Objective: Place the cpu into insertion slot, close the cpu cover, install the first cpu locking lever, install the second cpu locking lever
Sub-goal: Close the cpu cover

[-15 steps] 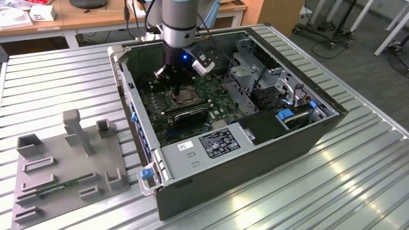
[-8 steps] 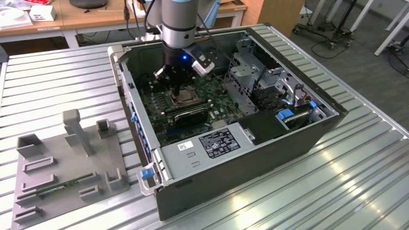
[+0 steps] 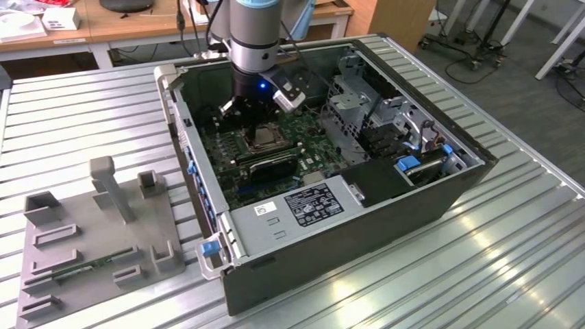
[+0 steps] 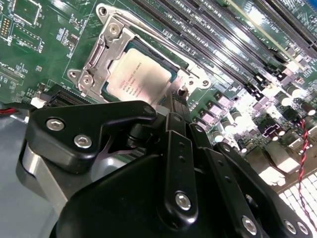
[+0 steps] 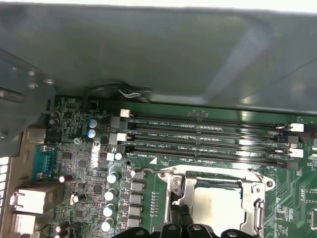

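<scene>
Silver-grey, the cpu (image 4: 138,74) lies flat in the insertion slot (image 4: 158,52) on the green motherboard (image 4: 44,54), and the cpu cover (image 4: 100,55) is folded down around it as a metal frame. The black hand (image 4: 177,101) hovers right at the slot's edge inside the open computer case (image 3: 366,229), its fingers clenched together.

Computer case (image 3: 366,226): open on top, so entry is from above. Arm (image 3: 256,34) fills the opening's upper part in the exterior view.
Drive cage (image 3: 366,110): walls the green board (image 3: 224,151) on the exterior view's right.
Power supply (image 3: 306,202): blocks the board's lower edge in the exterior view.
Case wall (image 5: 148,49): rises just beyond the memory slots (image 5: 208,134).
Capacitors (image 5: 113,177): upright row near the cpu cover (image 5: 179,186).
Grey fixture (image 3: 101,226): stands well apart on the table (image 3: 475,274).
</scene>
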